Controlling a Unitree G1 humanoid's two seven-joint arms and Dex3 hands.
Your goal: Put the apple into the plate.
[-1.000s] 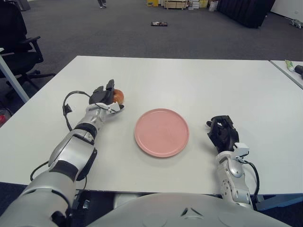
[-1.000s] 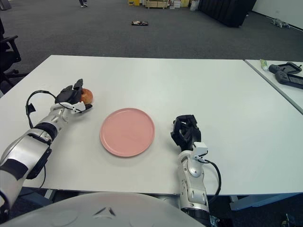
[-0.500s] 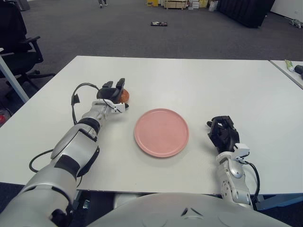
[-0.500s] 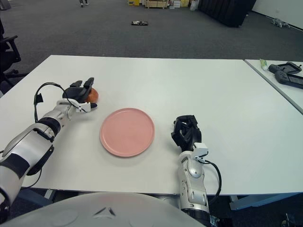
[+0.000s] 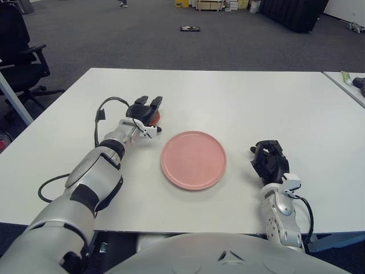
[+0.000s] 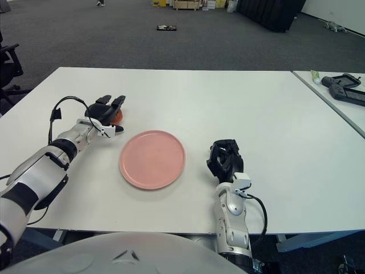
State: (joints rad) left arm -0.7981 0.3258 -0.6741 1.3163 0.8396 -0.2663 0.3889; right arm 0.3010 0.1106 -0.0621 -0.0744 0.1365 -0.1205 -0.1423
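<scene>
A red-orange apple (image 5: 154, 117) is at my open left hand (image 5: 145, 109), left of and slightly behind the pink plate (image 5: 194, 160). The hand's dark fingers are spread in front of the apple and hide most of it. It also shows in the right eye view (image 6: 116, 116). The apple is a short way from the plate's rim, not over it. The plate lies flat at the table's middle with nothing on it. My right hand (image 5: 268, 160) is over the table to the right of the plate, fingers curled, holding nothing.
The white table (image 5: 245, 103) stretches far behind the plate. A second table with a dark controller (image 6: 342, 90) stands at the far right. An office chair (image 5: 20, 51) stands beyond the left edge.
My left hand has moved to the right with the apple, closer to the plate's left rim. The right hand and the plate have not moved.
</scene>
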